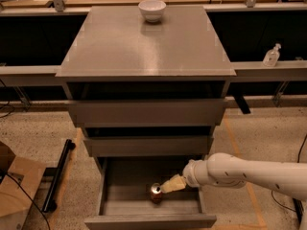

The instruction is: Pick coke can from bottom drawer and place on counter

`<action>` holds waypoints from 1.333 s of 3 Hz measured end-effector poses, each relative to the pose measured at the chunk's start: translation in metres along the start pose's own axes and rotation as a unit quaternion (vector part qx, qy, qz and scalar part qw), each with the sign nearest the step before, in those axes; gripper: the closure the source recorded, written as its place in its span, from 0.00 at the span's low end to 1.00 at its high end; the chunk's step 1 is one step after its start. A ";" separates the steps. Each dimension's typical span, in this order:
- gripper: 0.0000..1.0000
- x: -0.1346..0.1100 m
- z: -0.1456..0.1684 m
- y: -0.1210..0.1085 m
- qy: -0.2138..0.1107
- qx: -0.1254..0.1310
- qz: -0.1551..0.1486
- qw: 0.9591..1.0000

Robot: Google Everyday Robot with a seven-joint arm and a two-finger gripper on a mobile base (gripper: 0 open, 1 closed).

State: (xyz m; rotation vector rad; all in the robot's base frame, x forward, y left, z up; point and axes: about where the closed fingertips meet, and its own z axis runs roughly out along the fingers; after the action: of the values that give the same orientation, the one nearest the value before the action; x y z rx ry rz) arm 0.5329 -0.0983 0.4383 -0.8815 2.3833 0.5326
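The coke can (155, 193) stands upright in the open bottom drawer (149, 220), near its middle; I see its silvery top and red side. My gripper (168, 186) reaches in from the right on a white arm, its pale fingertips right at the can's right side, touching or nearly so. The grey counter (144, 44) tops the three-drawer cabinet, above and behind.
A white bowl (152, 9) sits at the counter's far edge. The middle drawer (148, 145) and top drawer (146, 111) stick out a little above the bottom one. A cardboard box (14, 190) and black bar (57, 176) lie on the floor at left.
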 end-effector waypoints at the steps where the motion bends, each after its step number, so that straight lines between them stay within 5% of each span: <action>1: 0.00 0.008 0.011 -0.006 0.015 0.013 0.020 1.000; 3: 0.00 0.034 0.064 -0.049 0.020 0.051 0.066 0.996; 4: 0.00 0.044 0.094 -0.058 0.018 0.048 0.081 0.995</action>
State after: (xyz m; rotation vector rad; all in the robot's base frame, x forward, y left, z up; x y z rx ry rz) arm 0.5771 -0.1103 0.3285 -0.6663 2.5037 0.4636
